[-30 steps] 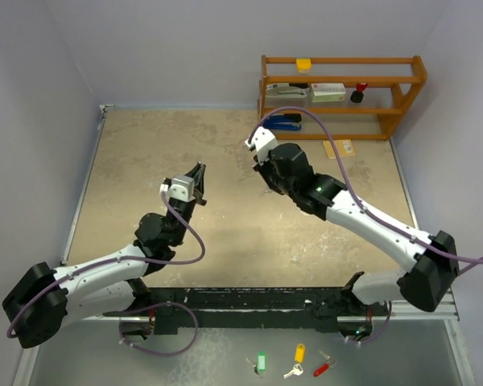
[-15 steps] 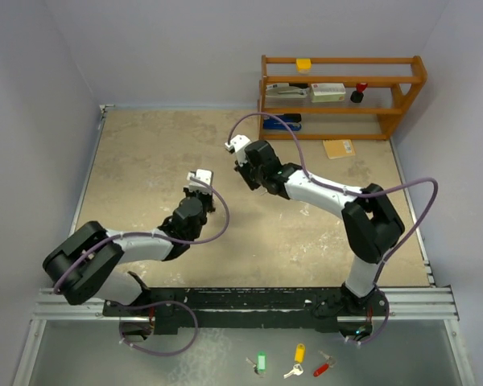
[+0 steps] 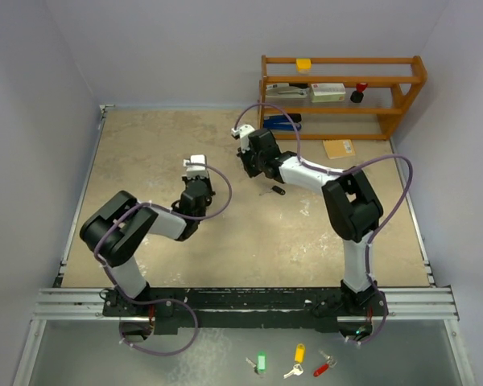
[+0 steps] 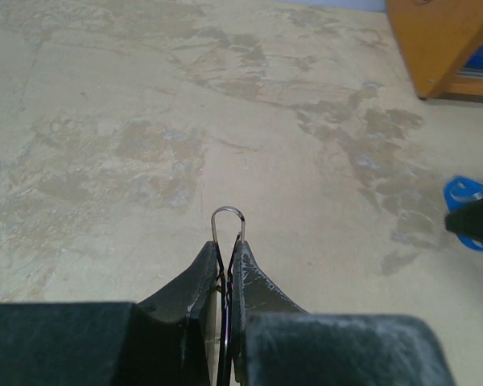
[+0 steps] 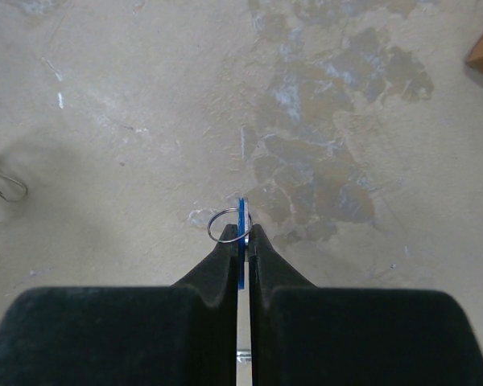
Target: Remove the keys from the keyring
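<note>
The left tool [image 4: 227, 245] is pinched narrow on the keyring [image 4: 227, 209]. The ring stands on edge between the fingers. Only a slim loop of wire sticks out past the tips, pointing away from the wrist and hanging over the surface [image 3: 145, 161].

The right tool [image 5: 241, 237], near the left one but apart from it, is clamped on the blue key [image 5: 241, 217]. The key is also on edge, and its long axis runs straight along the tool. Its blue head sits at the fingertips and its silver blade runs back toward the wrist. A small ring [image 5: 209, 227] hangs at the head, on the left side of the key.

Right of that tool, the black key [image 3: 274, 191] lies flat on the surface. Its long axis runs roughly left to right and its head is toward the right. The shelf [image 3: 342, 84] stands at the far right.

A second ago both arms were reaching out high over the middle of the surface. They have since brought the tools down close to the surface. The black key did not show in the earlier frames. Both tools have stayed just as tightly closed.
</note>
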Robot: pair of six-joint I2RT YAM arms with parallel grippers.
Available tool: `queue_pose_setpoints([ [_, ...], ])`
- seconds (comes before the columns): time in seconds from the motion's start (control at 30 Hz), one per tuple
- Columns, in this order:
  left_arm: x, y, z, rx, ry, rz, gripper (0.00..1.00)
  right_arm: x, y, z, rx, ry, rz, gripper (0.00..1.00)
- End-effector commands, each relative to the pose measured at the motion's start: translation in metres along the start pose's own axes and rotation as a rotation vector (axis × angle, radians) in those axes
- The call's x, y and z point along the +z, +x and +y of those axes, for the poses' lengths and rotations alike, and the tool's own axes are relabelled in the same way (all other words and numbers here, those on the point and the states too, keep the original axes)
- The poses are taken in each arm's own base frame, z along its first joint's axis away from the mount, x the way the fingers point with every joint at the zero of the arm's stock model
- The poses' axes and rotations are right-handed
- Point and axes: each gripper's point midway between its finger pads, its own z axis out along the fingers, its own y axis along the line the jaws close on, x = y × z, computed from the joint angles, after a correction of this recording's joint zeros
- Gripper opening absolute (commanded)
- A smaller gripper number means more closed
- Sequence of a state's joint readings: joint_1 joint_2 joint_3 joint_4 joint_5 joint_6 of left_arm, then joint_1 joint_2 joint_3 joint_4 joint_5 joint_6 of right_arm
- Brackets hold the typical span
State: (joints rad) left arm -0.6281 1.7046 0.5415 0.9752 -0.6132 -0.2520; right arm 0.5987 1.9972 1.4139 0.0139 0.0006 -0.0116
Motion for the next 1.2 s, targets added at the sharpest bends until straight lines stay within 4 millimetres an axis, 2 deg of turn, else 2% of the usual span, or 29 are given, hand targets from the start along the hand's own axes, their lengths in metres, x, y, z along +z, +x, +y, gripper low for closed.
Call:
queue_pose_setpoints([
  [0.0,0.027,0.002,0.018,-0.076,-0.096,0.013,0.0,0.006,-0.018,0.001,0.024,-0.016,-0.045,0.0],
  [0.2,0.04,0.008,0.019,-0.064,-0.115,0.058,0.14,0.015,-0.004,-0.013,0.032,0.028,-0.016,0.01],
  [0.33,0.041,0.011,0.016,-0.073,-0.103,0.067,0.22,0.019,0.0,-0.018,0.033,0.043,-0.007,0.11],
  [0.47,0.044,0.013,0.015,-0.074,-0.109,0.087,0.35,0.019,-0.004,-0.021,0.031,0.05,-0.012,0.3],
  [0.57,0.045,0.008,0.011,-0.081,-0.098,0.089,0.48,0.014,-0.007,-0.023,0.029,0.058,-0.022,0.45],
  [0.63,0.044,0.002,0.008,-0.092,-0.083,0.077,0.55,0.011,-0.011,-0.024,0.026,0.063,-0.035,0.5],
  [0.7,0.042,-0.005,0.007,-0.101,-0.075,0.064,0.6,0.007,-0.015,-0.025,0.022,0.068,-0.044,0.52],
  [0.87,0.039,-0.021,0.007,-0.106,-0.07,0.036,0.64,-0.005,-0.025,-0.027,0.018,0.077,-0.074,0.53],
  [1.03,0.039,-0.032,0.008,-0.089,-0.073,0.015,0.66,-0.025,-0.038,-0.034,0.007,0.116,-0.115,0.54],
  [1.17,0.042,-0.037,0.001,-0.095,-0.045,0.004,0.68,-0.046,-0.051,-0.038,0.006,0.138,-0.161,0.54],
])
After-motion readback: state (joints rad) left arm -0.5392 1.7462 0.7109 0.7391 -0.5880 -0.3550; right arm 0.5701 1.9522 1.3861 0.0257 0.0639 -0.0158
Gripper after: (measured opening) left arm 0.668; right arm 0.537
